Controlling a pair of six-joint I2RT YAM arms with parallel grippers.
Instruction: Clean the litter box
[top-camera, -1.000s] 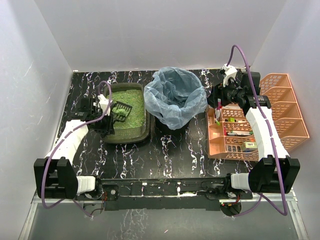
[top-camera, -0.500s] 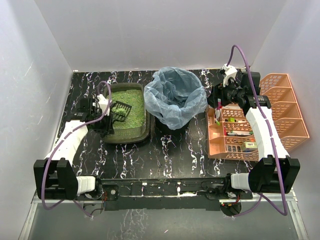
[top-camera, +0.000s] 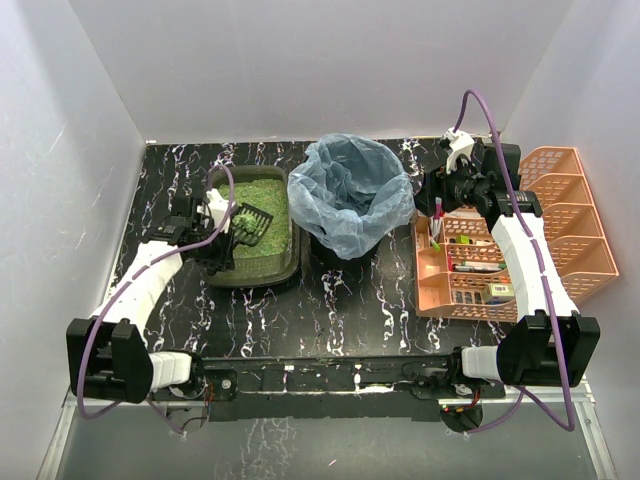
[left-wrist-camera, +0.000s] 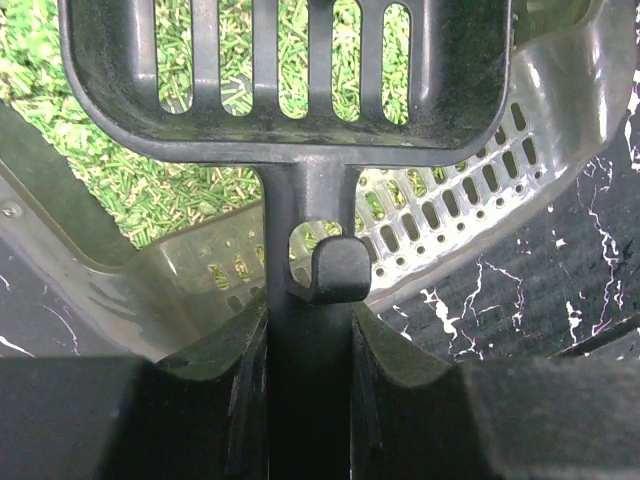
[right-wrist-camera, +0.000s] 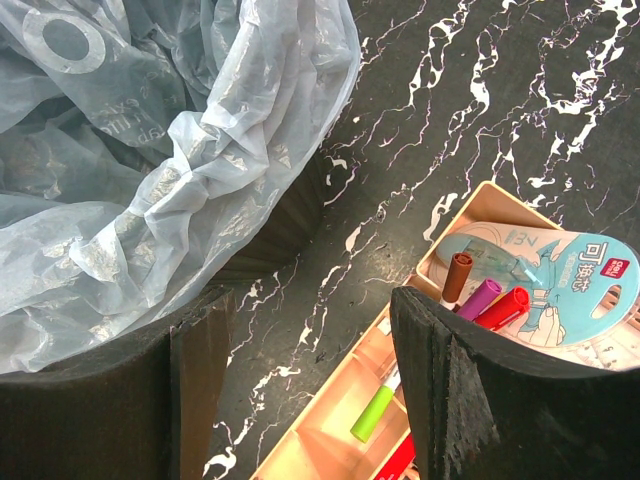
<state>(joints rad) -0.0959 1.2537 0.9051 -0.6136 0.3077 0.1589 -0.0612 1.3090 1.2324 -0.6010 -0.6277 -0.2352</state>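
Since a second ago, the scoop (top-camera: 252, 222) has been carried farther across the litter box (top-camera: 255, 277), left of the bin (top-camera: 345, 235). In wrist views the left gripper (left-wrist-camera: 308, 400) is seen clamped on it, the right gripper (right-wrist-camera: 312, 340) parted.

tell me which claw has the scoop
The left claw, shut on the handle of the black scoop over the litter box; the right claw hangs open and empty between bin and organiser.

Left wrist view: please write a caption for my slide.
Left gripper shut on a black slotted scoop above the green litter in the litter box.
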